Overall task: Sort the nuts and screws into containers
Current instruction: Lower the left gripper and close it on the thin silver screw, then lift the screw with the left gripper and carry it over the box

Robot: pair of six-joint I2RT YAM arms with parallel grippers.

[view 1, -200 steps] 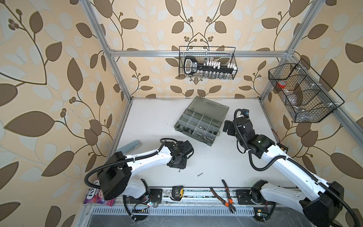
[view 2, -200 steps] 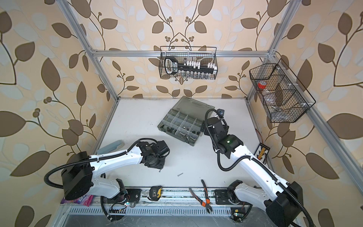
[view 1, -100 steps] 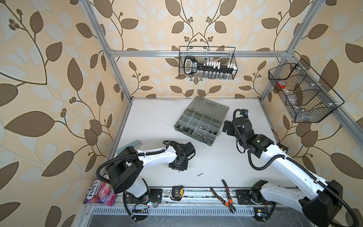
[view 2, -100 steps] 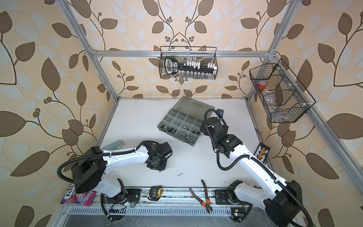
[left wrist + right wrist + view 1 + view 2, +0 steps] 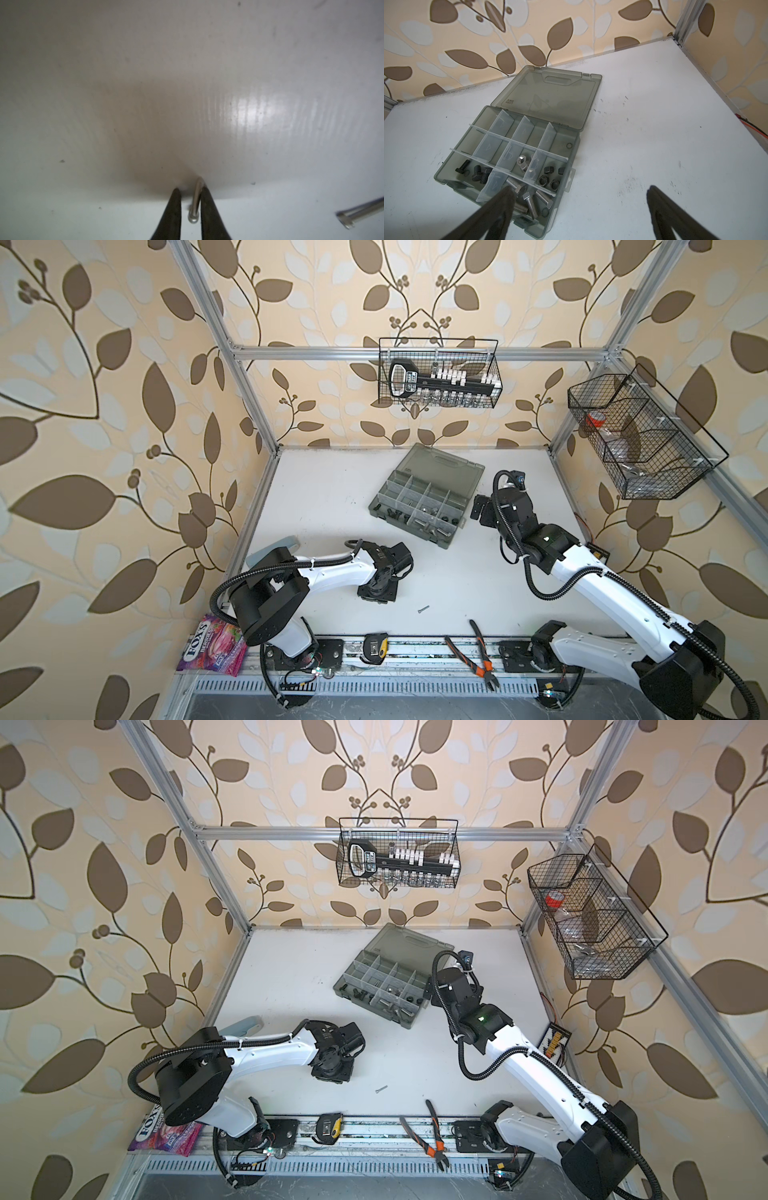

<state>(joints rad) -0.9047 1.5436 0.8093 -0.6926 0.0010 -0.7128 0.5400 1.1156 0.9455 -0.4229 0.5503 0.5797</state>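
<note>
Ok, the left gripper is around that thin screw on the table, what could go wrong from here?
The screw sits off-centre in the left gripper, touching one finger with a gap at the other: it may roll or pop out under the squeeze. It is thin and lies flat on the table, so the grip may catch little of it and drop it before the box. A second screw lies nearby; a stray sweep could knock it away.

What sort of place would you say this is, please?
Likely a mock workshop bench built as a robot test cell: wallpapered panels on an aluminium frame, a wire basket of tools, and pliers and a tape measure on the front rail.
</note>
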